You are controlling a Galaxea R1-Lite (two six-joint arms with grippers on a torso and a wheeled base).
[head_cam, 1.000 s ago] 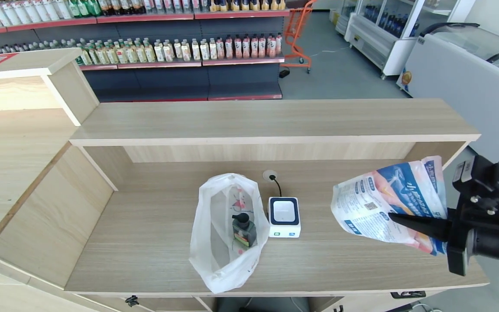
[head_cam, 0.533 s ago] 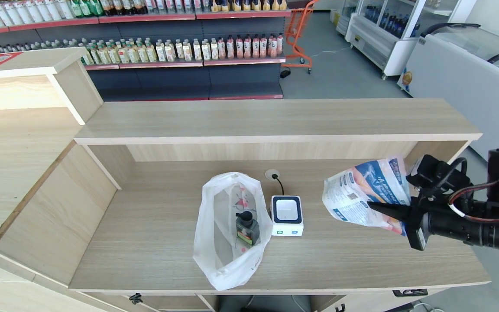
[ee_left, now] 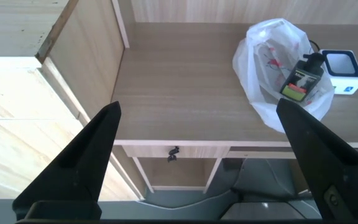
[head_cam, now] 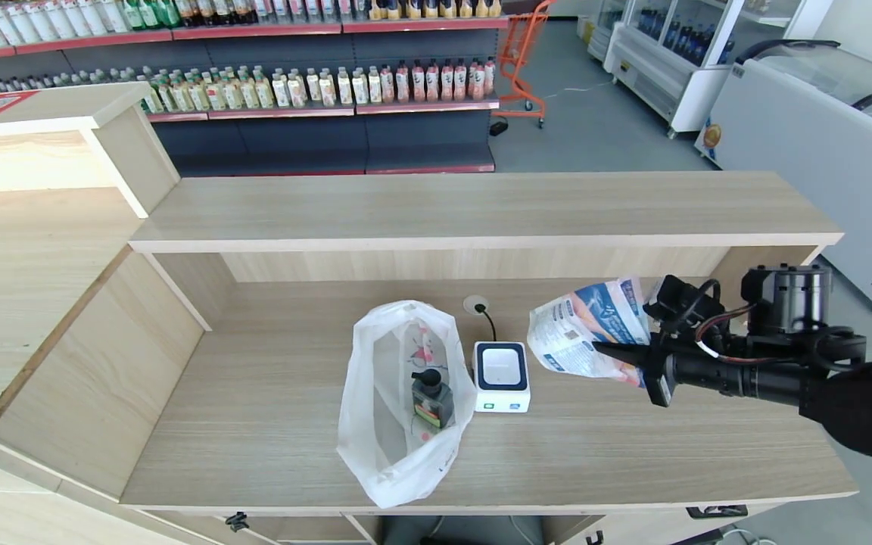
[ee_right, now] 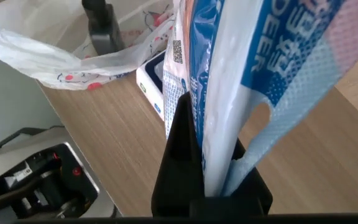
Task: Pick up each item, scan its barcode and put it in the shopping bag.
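Our right gripper (head_cam: 621, 354) is pinching the packet (head_cam: 586, 327) by one edge. It holds the packet in the air above the table (head_cam: 633, 454), just to the right of the scanner (head_cam: 502, 372) and not yet over its window. The bag (head_cam: 375, 431) lies on the scanner's other side with a bottle (head_cam: 431, 399) already inside. Our left gripper (ee_left: 197, 106) hangs with its fingers spread and nothing between them, well apart from the bag, out in front of the table's near edge, toward its left part.

We think the grip is the main risk. The packet is soft and held only at its rim, so it may sag, twist or slide out as we swing it across. If it twists, the printed code could face away from the window and the scan would fail.

If we carry it too low, its hanging corner could knock the scanner or tug its cable.

The bag is limp and its mouth stands only partly open. The packet looks wide, so it may catch the rim, fold the opening shut or drag the bag along the table, because nothing is holding the bag open.
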